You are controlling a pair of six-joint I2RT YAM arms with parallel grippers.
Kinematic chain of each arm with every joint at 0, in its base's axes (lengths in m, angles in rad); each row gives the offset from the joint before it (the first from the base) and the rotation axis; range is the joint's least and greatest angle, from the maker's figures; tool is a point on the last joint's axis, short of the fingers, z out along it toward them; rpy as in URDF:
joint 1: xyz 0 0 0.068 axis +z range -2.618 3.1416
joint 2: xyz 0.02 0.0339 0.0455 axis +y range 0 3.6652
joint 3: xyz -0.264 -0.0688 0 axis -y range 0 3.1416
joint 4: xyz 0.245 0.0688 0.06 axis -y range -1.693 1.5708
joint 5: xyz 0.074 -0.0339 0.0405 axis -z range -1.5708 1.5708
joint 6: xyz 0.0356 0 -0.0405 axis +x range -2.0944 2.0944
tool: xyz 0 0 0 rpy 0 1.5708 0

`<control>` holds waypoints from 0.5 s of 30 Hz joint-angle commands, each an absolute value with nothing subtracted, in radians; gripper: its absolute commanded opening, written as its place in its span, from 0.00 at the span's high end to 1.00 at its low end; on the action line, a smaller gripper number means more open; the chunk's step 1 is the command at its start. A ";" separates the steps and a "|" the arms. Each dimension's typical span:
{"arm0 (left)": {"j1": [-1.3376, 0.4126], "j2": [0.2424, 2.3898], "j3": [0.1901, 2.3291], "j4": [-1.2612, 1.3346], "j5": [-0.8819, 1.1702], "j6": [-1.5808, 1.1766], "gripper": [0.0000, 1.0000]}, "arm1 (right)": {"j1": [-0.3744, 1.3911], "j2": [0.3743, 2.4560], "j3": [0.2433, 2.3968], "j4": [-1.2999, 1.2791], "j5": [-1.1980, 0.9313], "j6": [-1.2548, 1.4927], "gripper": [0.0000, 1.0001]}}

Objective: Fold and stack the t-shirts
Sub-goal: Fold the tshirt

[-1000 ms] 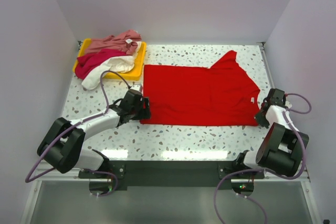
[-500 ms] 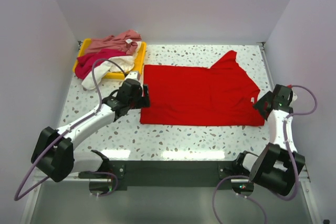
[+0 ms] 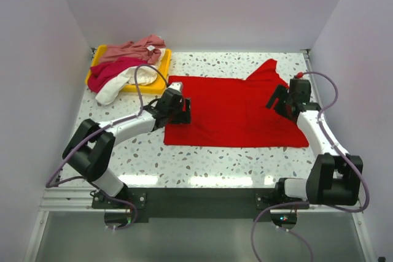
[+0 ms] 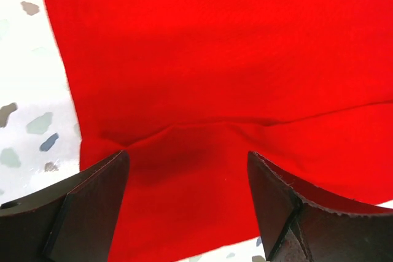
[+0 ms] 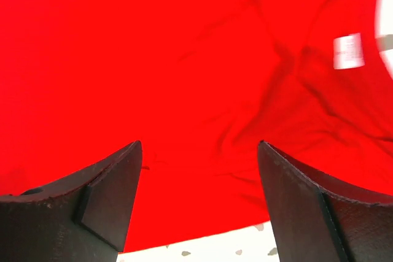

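A bright red t-shirt (image 3: 236, 111) lies spread flat in the middle of the table, one sleeve pointing to the back right. My left gripper (image 3: 183, 111) hovers open over its left edge; in the left wrist view the jaws (image 4: 187, 154) stand wide with red cloth (image 4: 215, 59) below and nothing between them. My right gripper (image 3: 274, 99) hangs open over the shirt's right part, and in its wrist view (image 5: 199, 145) red cloth (image 5: 184, 59), a white label (image 5: 348, 50) and some speckled tabletop show. Pink (image 3: 132, 50), crimson (image 3: 110, 72) and cream (image 3: 120, 87) t-shirts lie heaped at the back left.
The heap sits in a shallow yellow tray (image 3: 163, 69) at the table's back left corner, spilling over its near edge. White walls close in the left, back and right sides. Speckled tabletop (image 3: 215, 161) shows in front of the red shirt.
The right gripper has opened, let go of the shirt's near right corner and moved back-left over the shirt. The left gripper has moved right, from beside the left edge to over it.
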State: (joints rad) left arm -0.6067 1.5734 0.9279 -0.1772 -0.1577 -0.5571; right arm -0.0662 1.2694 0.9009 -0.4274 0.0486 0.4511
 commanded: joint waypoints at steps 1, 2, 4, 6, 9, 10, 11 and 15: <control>-0.606 1.612 0.966 -0.061 -0.126 -0.546 0.18 | -0.025 1.344 0.933 -0.353 0.009 0.462 0.21; -0.606 1.621 0.965 -0.052 -0.126 -0.545 0.18 | -0.022 1.364 0.936 -0.345 0.005 0.454 0.21; -0.606 1.637 0.948 -0.034 -0.123 -0.538 0.18 | -0.020 1.433 0.939 -0.337 0.005 0.446 0.21; -0.606 1.658 0.936 -0.017 -0.124 -0.537 0.18 | -0.020 1.472 0.933 -0.328 0.011 0.434 0.22; -0.606 1.672 0.901 0.021 -0.124 -0.538 0.18 | -0.020 1.537 0.922 -0.328 0.023 0.423 0.27; -0.606 1.671 0.879 0.031 -0.127 -0.540 0.18 | -0.020 1.566 0.920 -0.345 0.028 0.419 0.28; -0.606 1.667 0.868 0.037 -0.129 -0.541 0.18 | -0.020 1.577 0.916 -0.354 0.031 0.416 0.29; -0.606 1.652 0.810 0.061 -0.124 -0.546 0.18 | -0.020 1.615 0.900 -0.393 0.043 0.426 0.30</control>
